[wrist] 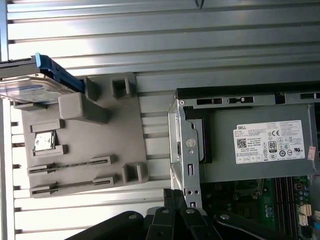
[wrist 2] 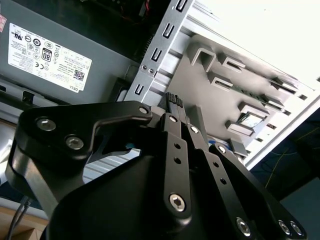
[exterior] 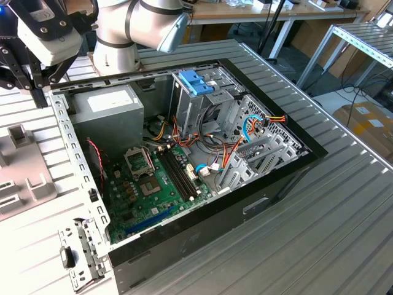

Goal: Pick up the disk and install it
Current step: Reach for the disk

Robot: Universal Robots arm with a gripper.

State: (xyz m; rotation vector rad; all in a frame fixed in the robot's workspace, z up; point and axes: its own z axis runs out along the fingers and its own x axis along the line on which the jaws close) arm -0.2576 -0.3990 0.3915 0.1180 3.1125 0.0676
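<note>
Gripper (wrist 2: 173, 100), closed on nothing, hung at the exterior view's upper left above the case (exterior: 61, 123) rim; the disk (wrist: 35, 85) sat on one end of the fixture (wrist: 90, 150). Grasping well meant opening wide, squared to its long edges

Disk (wrist: 30, 87): one end is cut off at the picture's edge in the first wrist view, and the underside is hidden against the grey fixture plate (wrist: 85, 150).

Small shiny square part (wrist: 44, 141), in a recess of the plate: too small to identify.

Power supply (wrist: 250, 145) and motherboard (wrist: 260, 205): both run out of that picture.

Pincer (wrist 2: 174, 100): in the second wrist view its black body hides part of the case frame (wrist 2: 160, 55). In the exterior view it is cut by that view's left edge.

Robot arm (exterior: 141, 27): upper links are cut off at the exterior view's top edge.
</note>
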